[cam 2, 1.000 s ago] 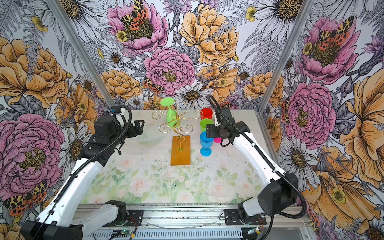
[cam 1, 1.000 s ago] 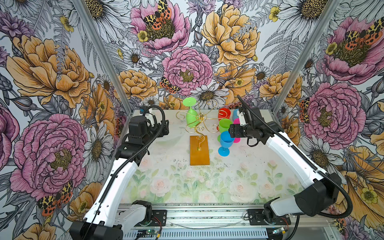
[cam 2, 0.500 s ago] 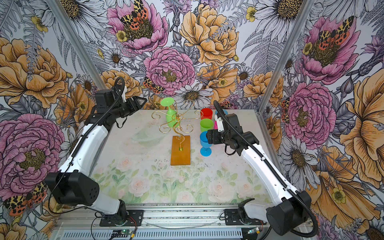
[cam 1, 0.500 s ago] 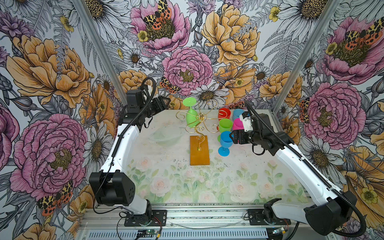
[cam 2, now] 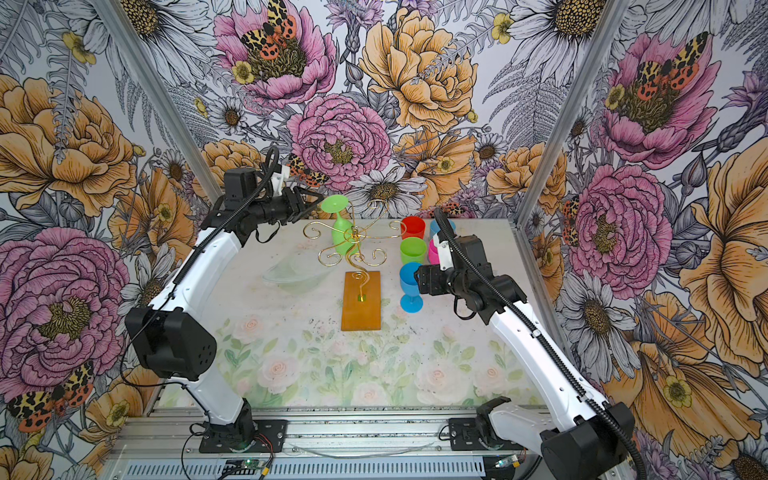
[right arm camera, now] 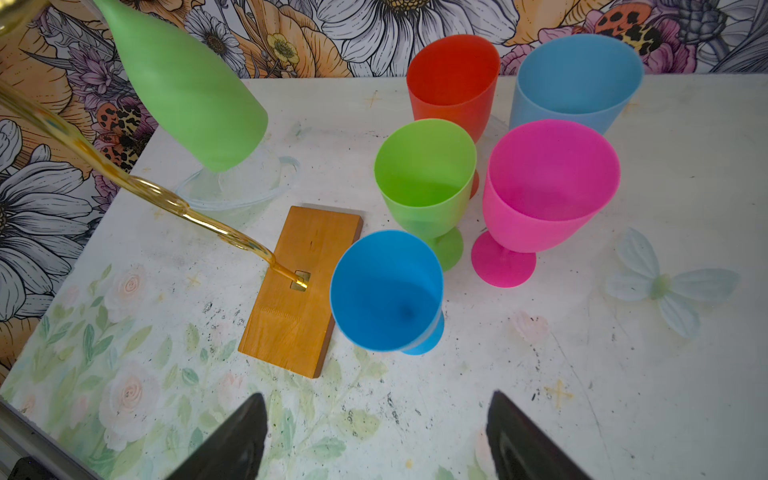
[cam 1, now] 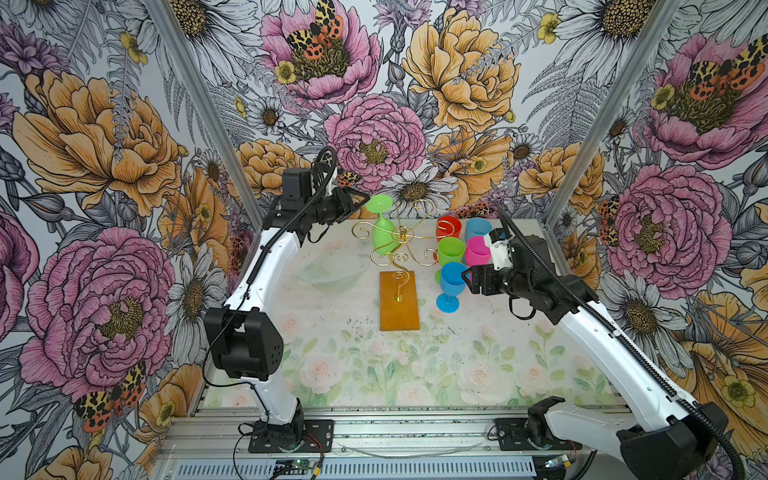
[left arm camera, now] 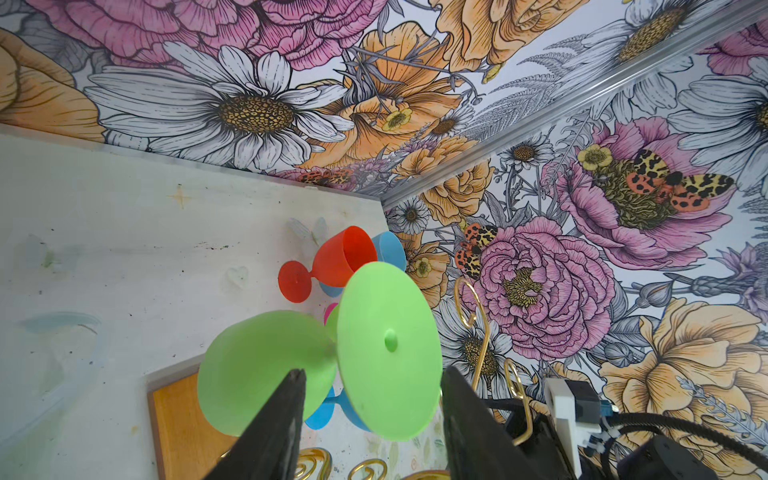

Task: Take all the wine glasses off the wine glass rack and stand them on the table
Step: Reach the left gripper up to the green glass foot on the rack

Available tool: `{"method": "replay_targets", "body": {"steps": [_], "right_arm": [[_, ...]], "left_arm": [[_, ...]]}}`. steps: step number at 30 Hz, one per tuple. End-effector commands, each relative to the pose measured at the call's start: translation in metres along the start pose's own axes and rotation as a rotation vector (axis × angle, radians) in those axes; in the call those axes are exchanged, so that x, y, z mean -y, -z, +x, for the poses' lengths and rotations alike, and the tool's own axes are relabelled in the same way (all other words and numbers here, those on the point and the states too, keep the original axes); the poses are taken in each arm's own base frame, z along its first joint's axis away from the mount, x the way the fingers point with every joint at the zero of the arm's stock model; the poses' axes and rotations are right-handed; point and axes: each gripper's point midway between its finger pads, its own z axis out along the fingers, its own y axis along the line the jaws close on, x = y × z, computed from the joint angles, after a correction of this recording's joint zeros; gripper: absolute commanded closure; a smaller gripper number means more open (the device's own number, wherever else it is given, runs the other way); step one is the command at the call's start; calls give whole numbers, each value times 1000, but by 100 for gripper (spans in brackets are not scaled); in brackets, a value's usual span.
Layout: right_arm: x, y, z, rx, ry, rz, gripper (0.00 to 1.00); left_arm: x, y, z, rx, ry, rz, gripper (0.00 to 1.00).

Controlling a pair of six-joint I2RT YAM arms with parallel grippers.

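Currently: grasp approach.
Our left gripper [left arm camera: 372,374] is closing on the green wine glass [cam 1: 384,237], which hangs inverted on the wine glass rack [cam 1: 405,309]; next we should clamp its stem and unhook it.

Top views look down from the front; close wrist views share the wine glass rack [cam 1: 399,311].

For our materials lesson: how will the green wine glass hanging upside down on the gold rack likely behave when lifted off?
The green wine glass looks like matte opaque plastic, so probably light and not fragile. It hangs foot-up from a thin wire arm of the wine glass rack, so it may swing or snag when pulled.
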Motion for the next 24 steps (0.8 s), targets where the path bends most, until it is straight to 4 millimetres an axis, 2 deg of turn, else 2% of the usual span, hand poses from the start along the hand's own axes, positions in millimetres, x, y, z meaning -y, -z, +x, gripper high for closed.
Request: {"method": "replay_targets", "body": {"steps": [1,11,24], "right_arm": [[-2,9,-8,48,-4,-12,16],[1,10,-5,57,-10,-2,16],[2,10,-4,60,-18,5,16]], "left_arm": [[9,-3,-1,-19,11,43,48],[8,-17,9,-75,39,74,55],[15,-17,10,-90,56,98,80]]}}
